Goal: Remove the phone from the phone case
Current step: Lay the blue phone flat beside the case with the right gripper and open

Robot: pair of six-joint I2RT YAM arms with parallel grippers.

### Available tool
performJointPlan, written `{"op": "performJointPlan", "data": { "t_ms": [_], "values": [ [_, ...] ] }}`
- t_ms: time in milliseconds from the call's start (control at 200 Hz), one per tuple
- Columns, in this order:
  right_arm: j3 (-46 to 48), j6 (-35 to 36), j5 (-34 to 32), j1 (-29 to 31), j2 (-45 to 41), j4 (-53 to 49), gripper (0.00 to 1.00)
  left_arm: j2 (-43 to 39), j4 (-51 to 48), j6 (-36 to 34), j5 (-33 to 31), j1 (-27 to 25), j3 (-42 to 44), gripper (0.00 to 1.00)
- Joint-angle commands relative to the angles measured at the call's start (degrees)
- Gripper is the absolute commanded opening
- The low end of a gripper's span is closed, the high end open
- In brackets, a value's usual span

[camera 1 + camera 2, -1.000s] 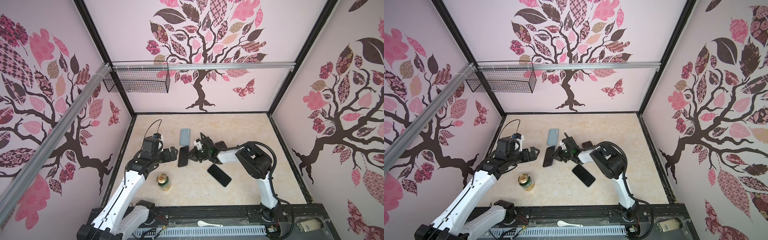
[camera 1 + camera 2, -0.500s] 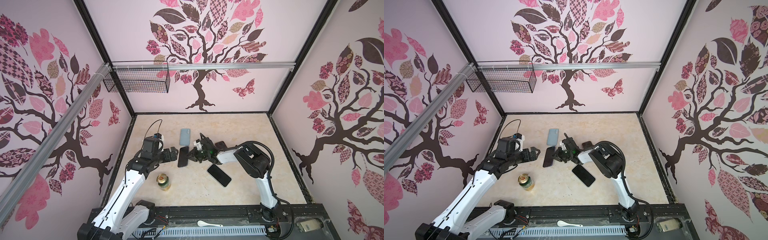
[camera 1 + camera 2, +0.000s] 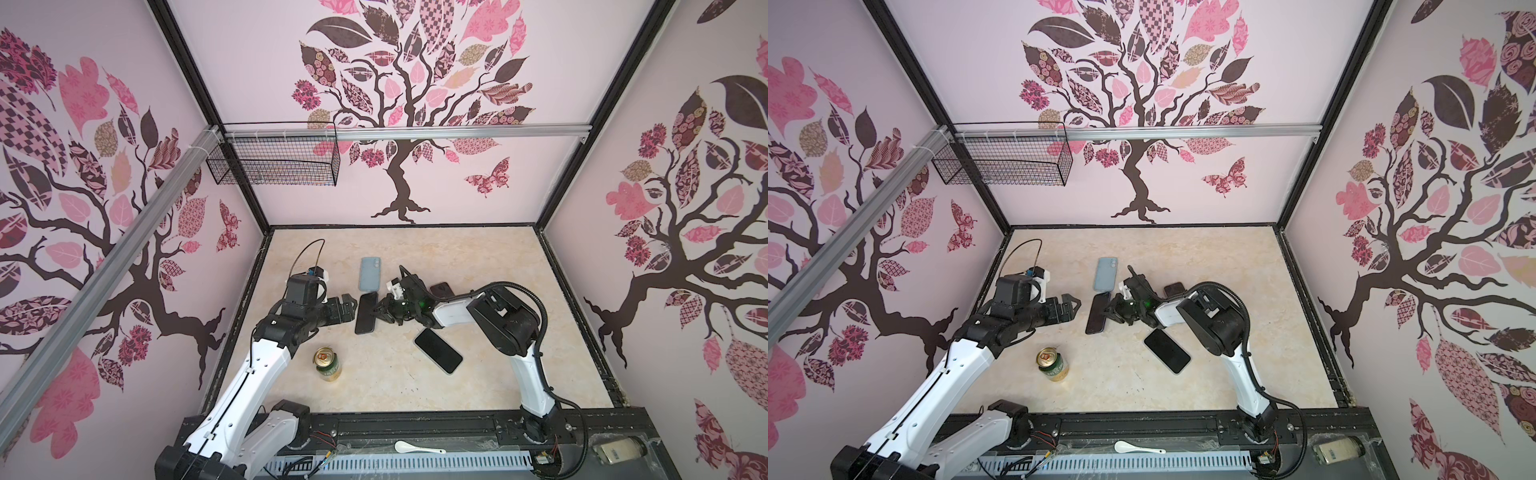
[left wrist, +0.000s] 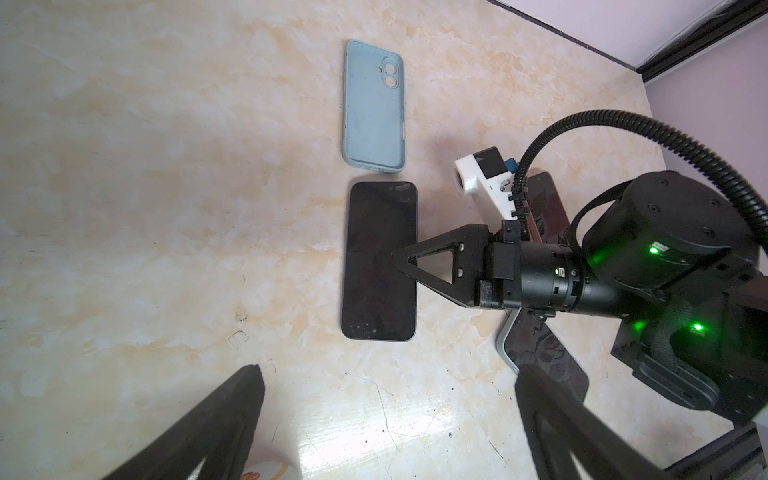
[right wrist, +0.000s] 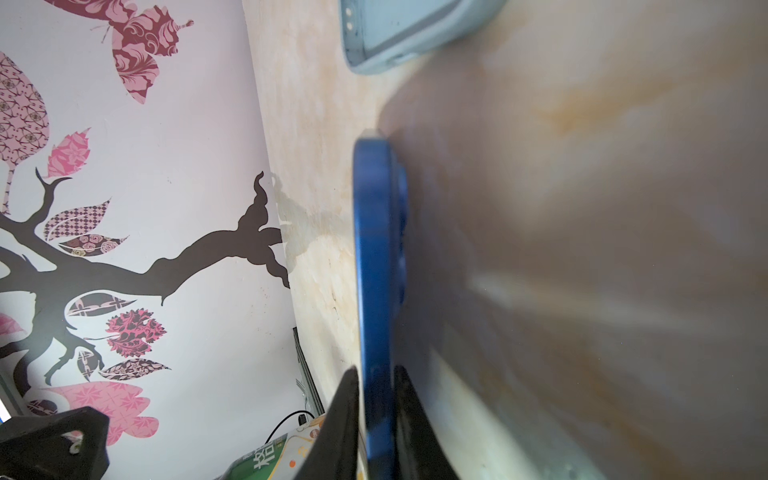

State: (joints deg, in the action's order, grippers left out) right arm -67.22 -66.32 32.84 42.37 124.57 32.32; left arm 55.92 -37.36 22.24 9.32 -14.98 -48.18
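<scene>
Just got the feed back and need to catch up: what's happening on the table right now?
The phone is already out of its light blue case, which lies empty on the table just past it, toward the back wall. The phone is screen up. The right end effector has its fingers either side of one long edge of the phone; whether they pinch it cannot be told. The left end effector hangs open on the phone's other side, clear of it.

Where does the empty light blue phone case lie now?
In both top views the rectangular light blue phone case lies flat left of centre, just behind the dark blue-edged phone, toward the back wall.
</scene>
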Motion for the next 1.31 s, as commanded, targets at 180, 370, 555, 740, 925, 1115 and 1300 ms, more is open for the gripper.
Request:
{"op": "performJointPlan", "data": {
  "t_ms": [180,370,555,740,925,1115,1300],
  "values": [
    [-0.3,1.0,-0.3,0.4,1.2,-0.9,0.26,0.2,0.3,-0.7,0.9,0.1,-0.6,0.98],
    [-0.9,2.5,-1.2,0.5,1.3,-3.3,0.28,0.3,0.5,-0.7,1.0,0.2,-0.4,0.98],
    [-2.4,4.1,-1.9,0.4,1.9,-5.9,0.29,0.5,0.5,-0.4,1.4,0.2,-0.5,0.98],
    [-2.7,4.9,-2.6,0.5,2.5,-7.0,0.31,0.2,0.7,-0.4,1.7,0.2,-0.1,0.98],
    [-3.6,5.9,-2.8,0.5,3.2,-8.3,0.31,-0.1,0.8,0.1,1.9,0.2,0.8,0.98],
    [-4.0,6.4,-3.1,0.5,3.7,-9.3,0.31,-0.7,0.4,0.1,1.8,0.2,0.9,0.98],
    [-1.6,6.5,-4.9,0.4,1.9,-9.9,0.32,-1.0,0.7,0.3,2.0,0.2,1.2,0.98]
  ]
}}
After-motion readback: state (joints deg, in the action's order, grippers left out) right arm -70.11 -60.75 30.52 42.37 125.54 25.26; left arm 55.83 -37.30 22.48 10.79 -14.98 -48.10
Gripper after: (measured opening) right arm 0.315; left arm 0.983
